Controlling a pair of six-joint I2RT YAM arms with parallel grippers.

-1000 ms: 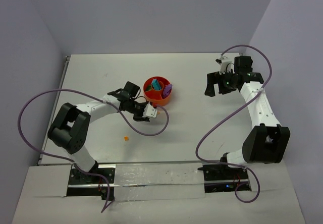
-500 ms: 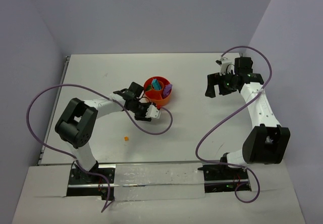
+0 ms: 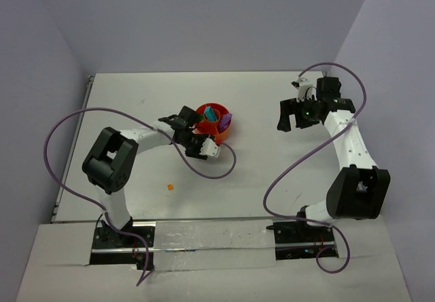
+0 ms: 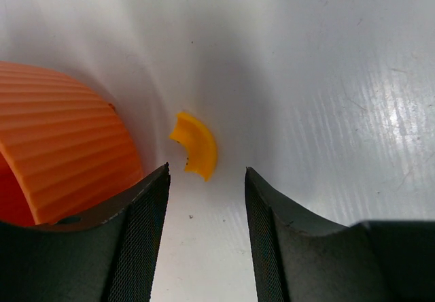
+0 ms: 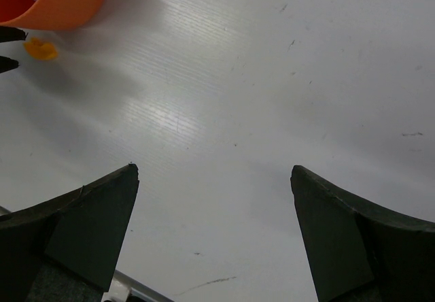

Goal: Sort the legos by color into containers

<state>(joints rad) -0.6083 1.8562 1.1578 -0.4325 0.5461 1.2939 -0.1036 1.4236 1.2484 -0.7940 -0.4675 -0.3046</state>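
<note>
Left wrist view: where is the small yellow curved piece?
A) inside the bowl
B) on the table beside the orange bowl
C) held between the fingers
B: the yellow curved piece lies on the table beyond the open left gripper, next to the orange bowl.

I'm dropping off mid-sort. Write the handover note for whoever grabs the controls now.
Left gripper: open, empty, low beside the orange bowl, with a yellow curved piece lying on the table just ahead of its tips.
Right gripper: open wide, empty, over the table far right of the bowl.
Done: a teal piece and a purple piece are in the bowl.
Left: the yellow curved piece, plus a small orange piece on the table near the left arm. Likely next move: close on the yellow one.
</note>
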